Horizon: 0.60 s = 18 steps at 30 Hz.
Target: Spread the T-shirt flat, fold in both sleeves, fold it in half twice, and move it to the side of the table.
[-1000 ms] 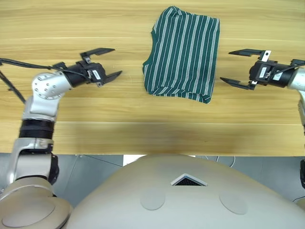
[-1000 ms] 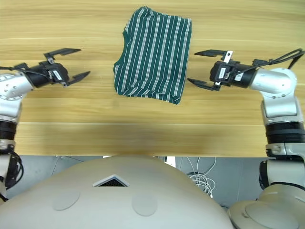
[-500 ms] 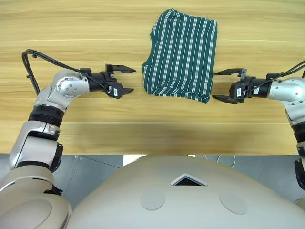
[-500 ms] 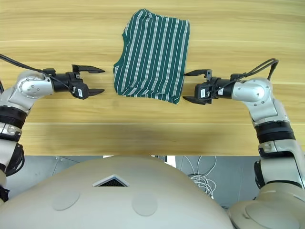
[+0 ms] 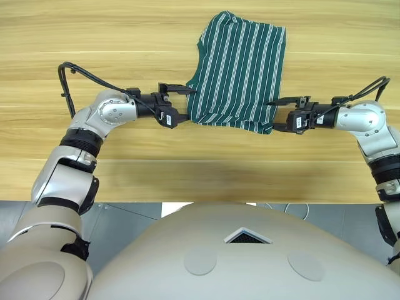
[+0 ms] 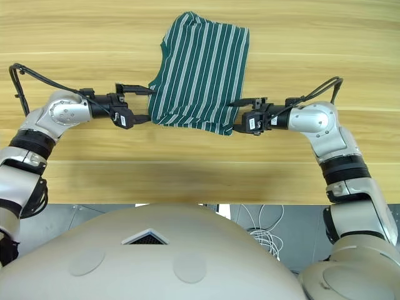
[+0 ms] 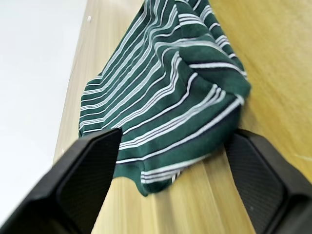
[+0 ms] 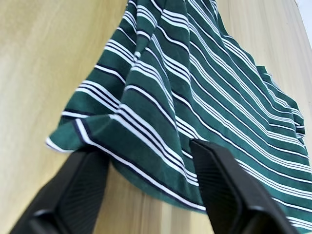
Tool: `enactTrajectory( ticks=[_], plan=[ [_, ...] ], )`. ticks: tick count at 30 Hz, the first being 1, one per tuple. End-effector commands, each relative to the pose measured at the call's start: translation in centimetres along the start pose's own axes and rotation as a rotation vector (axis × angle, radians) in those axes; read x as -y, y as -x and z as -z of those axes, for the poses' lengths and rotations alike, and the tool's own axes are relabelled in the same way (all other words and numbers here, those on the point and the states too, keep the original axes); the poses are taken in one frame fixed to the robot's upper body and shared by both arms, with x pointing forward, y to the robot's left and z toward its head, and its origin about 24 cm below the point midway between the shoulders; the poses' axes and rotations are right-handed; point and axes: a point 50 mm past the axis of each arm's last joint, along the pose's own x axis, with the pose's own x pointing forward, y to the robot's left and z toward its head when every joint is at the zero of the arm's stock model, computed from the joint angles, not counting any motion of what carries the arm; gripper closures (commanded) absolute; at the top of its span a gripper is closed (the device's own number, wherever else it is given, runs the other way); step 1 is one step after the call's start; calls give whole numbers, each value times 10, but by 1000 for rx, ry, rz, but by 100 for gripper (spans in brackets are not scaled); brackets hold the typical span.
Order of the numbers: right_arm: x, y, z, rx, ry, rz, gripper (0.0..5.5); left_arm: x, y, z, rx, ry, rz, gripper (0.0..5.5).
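Note:
A dark green T-shirt (image 5: pixel 240 69) with white stripes lies folded into a narrow rectangle on the wooden table (image 5: pixel 94 37), at the middle far side. My left gripper (image 5: pixel 187 103) is open at the shirt's near left corner, one finger on each side of the cloth edge. My right gripper (image 5: pixel 273 117) is open at the near right corner in the same way. In the left wrist view the shirt's corner (image 7: pixel 165 107) lies between the two black fingers (image 7: pixel 87 180). The right wrist view shows the layered hem (image 8: pixel 146 122) between its fingers (image 8: pixel 224 190).
Bare wood stretches to the left and right of the shirt. The table's near edge (image 5: pixel 187 201) runs just in front of both arms. A black cable (image 5: pixel 65 78) loops over the left forearm.
Both grippers have moved inward from the table's sides to the shirt's near corners, with their fingers now straddling the cloth. The shirt has stayed in place.

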Motion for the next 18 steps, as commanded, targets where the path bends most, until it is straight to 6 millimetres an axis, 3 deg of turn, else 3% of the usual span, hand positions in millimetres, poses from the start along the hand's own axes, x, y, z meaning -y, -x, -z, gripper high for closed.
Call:
enactTrajectory(
  ticks=[1, 10, 13, 18],
  plan=[
    [-16, -12, 7, -41, -49, -81, 336, 39, -7, 5, -37, 62, 187, 187],
    [-12, -18, 4, -21, -53, -64, 481, 49, -17, 8, -28, 114, 212, 187],
    [-10, -19, 2, -13, -50, -56, 536, 51, -19, 9, -22, 142, 202, 242],
    [-8, -21, 0, -5, -47, -48, 542, 59, -22, 6, 11, 179, 209, 340]
  ],
)
